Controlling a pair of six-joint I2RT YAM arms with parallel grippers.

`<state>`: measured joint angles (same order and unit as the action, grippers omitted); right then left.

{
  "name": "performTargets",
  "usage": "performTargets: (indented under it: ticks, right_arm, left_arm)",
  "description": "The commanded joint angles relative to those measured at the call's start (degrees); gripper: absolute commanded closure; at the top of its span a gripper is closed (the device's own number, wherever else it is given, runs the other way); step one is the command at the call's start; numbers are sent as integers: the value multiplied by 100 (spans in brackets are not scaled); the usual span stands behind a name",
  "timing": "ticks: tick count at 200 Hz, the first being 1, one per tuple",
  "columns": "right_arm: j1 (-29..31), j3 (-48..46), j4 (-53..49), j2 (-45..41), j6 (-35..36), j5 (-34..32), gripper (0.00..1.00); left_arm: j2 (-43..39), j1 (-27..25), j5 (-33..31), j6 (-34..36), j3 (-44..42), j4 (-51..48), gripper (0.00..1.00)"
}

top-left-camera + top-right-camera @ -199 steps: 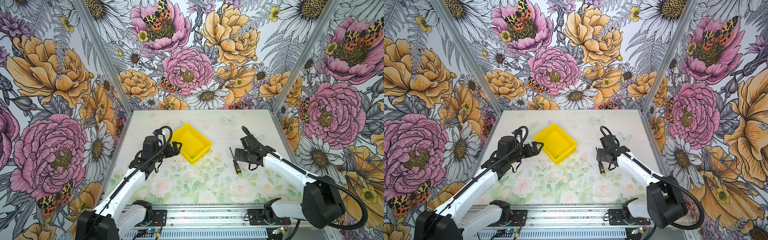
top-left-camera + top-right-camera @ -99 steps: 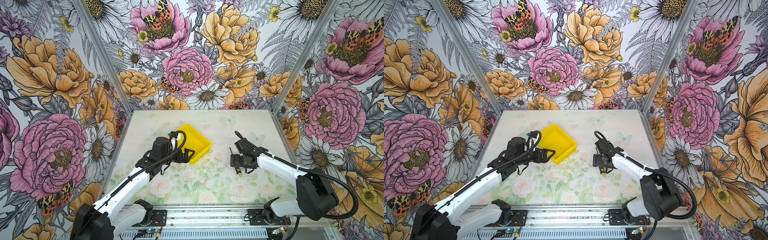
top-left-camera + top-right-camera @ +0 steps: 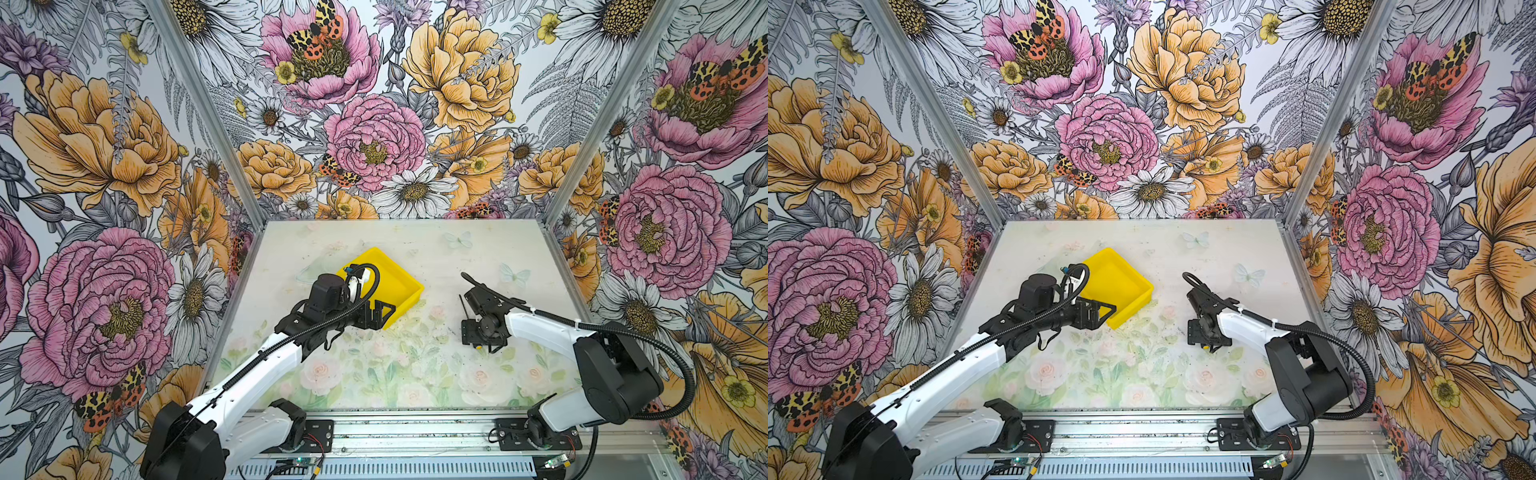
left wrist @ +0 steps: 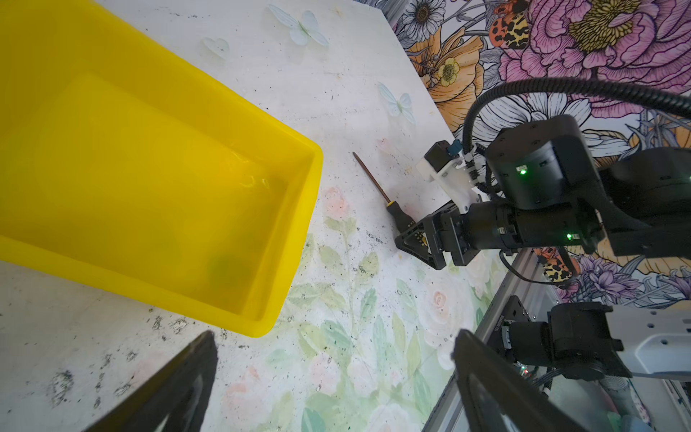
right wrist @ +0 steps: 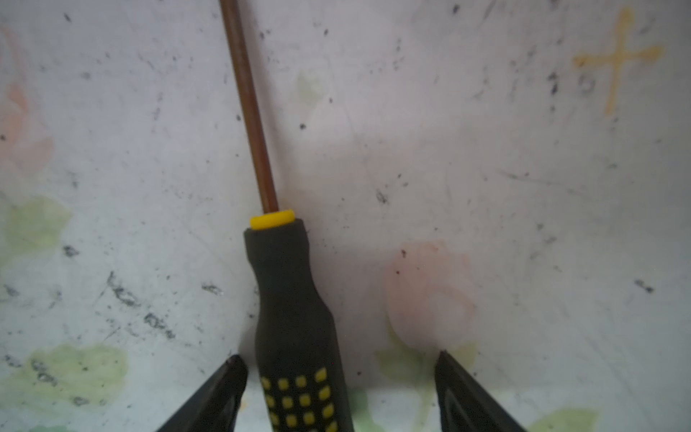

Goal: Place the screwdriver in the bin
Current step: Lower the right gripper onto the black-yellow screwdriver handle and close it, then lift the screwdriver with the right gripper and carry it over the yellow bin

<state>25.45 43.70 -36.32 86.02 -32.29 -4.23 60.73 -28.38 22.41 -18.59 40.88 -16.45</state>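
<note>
You work inside a booth of flowered walls [image 3: 374, 137], over a pale table [image 3: 415, 374] printed with faint roses and butterflies and scuffed with dark specks. The screwdriver [image 5: 295, 318] lies flat on that table, right of the bin [image 3: 405, 309] and clearly apart from it. In both top views its long axis runs roughly front to back. The thin shaft points toward the back wall, leaning a little to the left, and the black handle with yellow squares points toward the front rail.

Your right gripper [image 5: 338, 357] is down over the handle with its jaws spread, one finger [image 5: 224, 385] on either side. That finger sits just beside the handle. The other stands well off it, with bare table showing between them, so the handle is straddled and not pinched. In a top view the gripper body hides most of the handle, leaving the shaft [image 3: 462, 303] showing beyond it.

The bin is yellow and sits at an angle to the table edges, with nothing inside it. Your left gripper [image 4: 334, 336] is at its near corner, jaws wide apart and holding nothing. You cannot tell from these views whether it touches the bin wall.
</note>
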Motion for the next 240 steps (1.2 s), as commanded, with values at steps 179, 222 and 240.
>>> performTargets:
  ticks: [179, 222, 240]
  right_arm:
    - [37, 84, 98, -455, 6, 128, 92]
    - [41, 474, 85, -1114, 418, 168, 96]
    - [62, 767, 55, -1266, 630, 231, 96]
  left_arm:
    - [-630, 30, -1013, 242, -58, -371, 1]
    - [-616, 129, -1383, 220, -52, -590, 1]
    - [-606, 242, -1400, 133, -39, -624, 1]
